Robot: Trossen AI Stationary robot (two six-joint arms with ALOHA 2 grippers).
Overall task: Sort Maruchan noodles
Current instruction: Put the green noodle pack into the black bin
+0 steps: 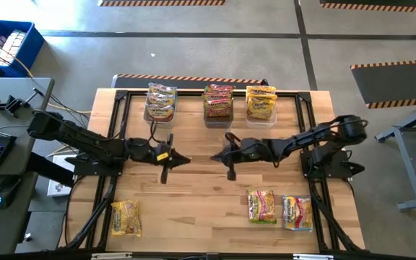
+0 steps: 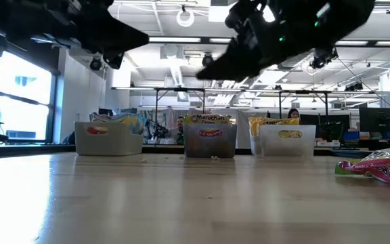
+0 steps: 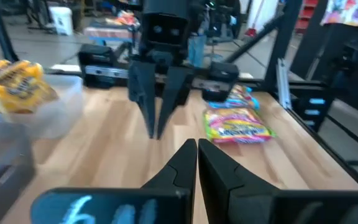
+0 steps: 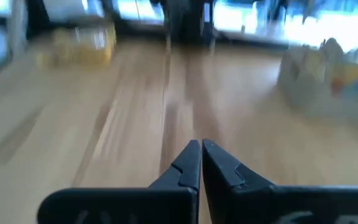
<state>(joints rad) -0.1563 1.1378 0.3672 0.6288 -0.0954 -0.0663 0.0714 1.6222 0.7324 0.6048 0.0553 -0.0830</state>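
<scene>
The left end effector [image 1: 184, 159] hangs clenched and empty above the middle of the bench [image 1: 208, 217], its tip facing the right end effector [image 1: 216, 156], which is likewise clenched on nothing, the two tips near each other but apart.

Three Maruchan noodle packets lie loose on the near part of the bench: a yellow packet [image 1: 125, 218] at the left corner, and on the right side a yellow-and-pink packet [image 1: 262, 206] just beside a yellow packet with blue-green print [image 1: 297, 212]. All are flat, crinkly and rectangular.

Along the far edge stand three tubs holding stacked packets: the left tub [image 1: 160, 102] with blue ones with red-orange and yellow print, the middle tub [image 1: 218, 102] with red-striped ones, the right tub [image 1: 261, 103] with plain yellow ones.
</scene>
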